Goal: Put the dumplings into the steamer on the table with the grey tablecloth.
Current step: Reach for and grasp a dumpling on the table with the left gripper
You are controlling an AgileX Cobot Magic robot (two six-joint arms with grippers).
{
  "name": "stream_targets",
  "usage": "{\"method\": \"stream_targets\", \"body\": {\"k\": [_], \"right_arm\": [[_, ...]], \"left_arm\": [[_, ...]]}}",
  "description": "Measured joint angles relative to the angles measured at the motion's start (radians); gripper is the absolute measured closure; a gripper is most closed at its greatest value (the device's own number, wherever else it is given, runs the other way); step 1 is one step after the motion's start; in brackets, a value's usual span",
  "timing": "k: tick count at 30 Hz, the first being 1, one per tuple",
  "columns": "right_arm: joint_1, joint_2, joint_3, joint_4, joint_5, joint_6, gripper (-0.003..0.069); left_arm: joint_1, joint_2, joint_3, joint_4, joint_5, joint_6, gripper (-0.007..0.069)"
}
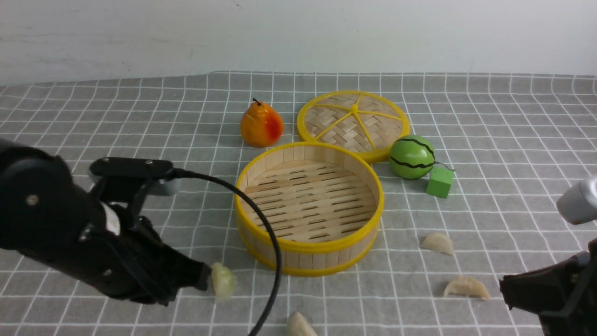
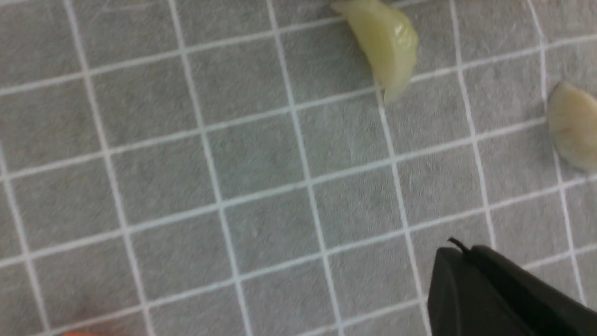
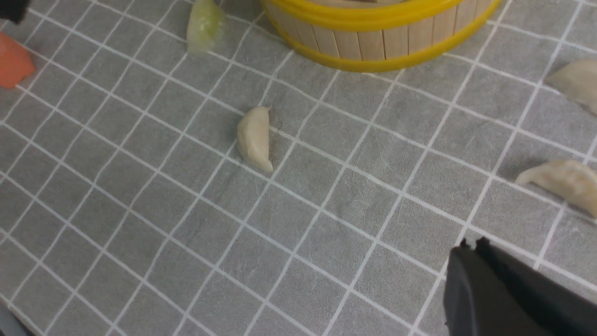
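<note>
Grey checked cloth (image 1: 513, 140) is seen over the table in the front view, with the steamer (image 1: 308, 246) upright and empty at its middle. The lid (image 1: 354, 121), pear (image 1: 261, 125), striped ball (image 1: 412, 157) and cube (image 1: 440, 182) lie behind it. All four dumplings are left on the cloth. The green dumpling (image 1: 223, 281) lies off the steamer's left front and the near dumpling (image 1: 301, 325) at the bottom edge. The upper right dumpling (image 1: 437, 243) and lower right dumpling (image 1: 466, 287) lie to the steamer's right. The left gripper (image 1: 203, 277) is held well above the cloth, apart from the green dumpling. The right gripper (image 1: 506, 285) is held high near the lower right dumpling, apart from it. In the left wrist view the left gripper (image 2: 459, 254) is shown with its jaws together and nothing between them, and the green dumpling (image 2: 385, 51) is seen apart from it. In the right wrist view the right gripper (image 3: 471, 247) is likewise closed and empty. The lower right dumpling (image 3: 559, 179) is near it, and the steamer (image 3: 373, 42) lies beyond. A pick is judged to be the step in hand. The jaws should be opened first and set astride the crescent's narrow width, then closed gently so that nothing is squashed. The dumpling should be lifted clear of the yellow rim and released low over the slats.
</note>
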Motion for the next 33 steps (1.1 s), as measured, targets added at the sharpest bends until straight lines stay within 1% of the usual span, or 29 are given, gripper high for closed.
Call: {"method": "stream_targets", "body": {"k": [2,4,5,7,9,12,14,16,18,19,20,22,24,25,26,27,28,31,32,33], "right_arm": [[0.0,0.0,0.0,0.001,-0.001,-0.002,0.0675],[0.0,0.0,0.0,0.001,-0.001,-0.003,0.0675],[0.0,0.0,0.0,0.001,-0.001,-0.003,0.0675],[0.0,0.0,0.0,-0.001,-0.001,-0.003,0.0675],[0.0,0.0,0.0,-0.001,-0.001,-0.003,0.0675],[0.0,0.0,0.0,-0.001,-0.001,-0.003,0.0673],[0.0,0.0,0.0,-0.001,-0.001,-0.004,0.0673],[0.0,0.0,0.0,-0.001,0.0,-0.006,0.0673],[0.0,0.0,0.0,-0.001,0.0,-0.006,0.0673],[0.0,0.0,0.0,-0.001,0.0,-0.006,0.0673],[0.0,0.0,0.0,-0.001,0.0,-0.006,0.0673],[0.0,0.0,0.0,-0.001,0.0,-0.007,0.0673],[0.0,0.0,0.0,-0.001,0.0,-0.007,0.0671],[0.0,0.0,0.0,-0.001,0.0,-0.007,0.067],[0.0,0.0,0.0,-0.001,0.0,-0.007,0.067],[0.0,0.0,0.0,-0.001,0.0,-0.007,0.067],[0.0,0.0,0.0,-0.001,0.0,-0.007,0.0669],[0.0,0.0,0.0,-0.001,0.0,-0.007,0.0666],[0.0,0.0,0.0,-0.001,0.0,-0.007,0.0664],[0.0,0.0,0.0,-0.001,0.001,-0.007,0.0664]], "left_arm": [[-0.039,0.069,-0.031,0.038,-0.018,-0.037,0.0495],[-0.064,0.132,-0.061,0.052,-0.032,-0.078,0.0389],[-0.072,0.187,-0.088,0.057,-0.038,-0.123,0.0285],[-0.071,0.234,-0.113,0.067,-0.041,-0.19,0.0195],[-0.064,0.294,-0.147,0.089,-0.046,-0.273,0.0081],[-0.043,0.372,-0.191,0.113,-0.052,-0.366,-0.0017],[-0.023,0.415,-0.214,0.115,-0.061,-0.408,-0.0037],[-0.012,0.439,-0.226,0.114,-0.07,-0.424,-0.0034],[-0.004,0.47,-0.233,0.11,-0.089,-0.43,0.0001],[-0.004,0.475,-0.233,0.11,-0.091,-0.43,0.0005],[-0.003,0.484,-0.233,0.105,-0.094,-0.431,0.0033],[-0.003,0.514,-0.233,0.089,-0.105,-0.43,0.0133],[-0.003,0.52,-0.238,0.09,-0.103,-0.42,0.0214],[-0.002,0.521,-0.239,0.089,-0.103,-0.414,0.0272],[-0.002,0.521,-0.239,0.091,-0.103,-0.404,0.0352],[-0.002,0.521,-0.239,0.091,-0.104,-0.395,0.0394],[-0.002,0.517,-0.239,0.088,-0.106,-0.38,0.04],[-0.002,0.503,-0.246,0.082,-0.092,-0.329,0.0388],[-0.002,0.477,-0.264,0.08,-0.063,-0.284,0.0388],[-0.002,0.459,-0.279,0.079,-0.043,-0.263,0.0388]]}}
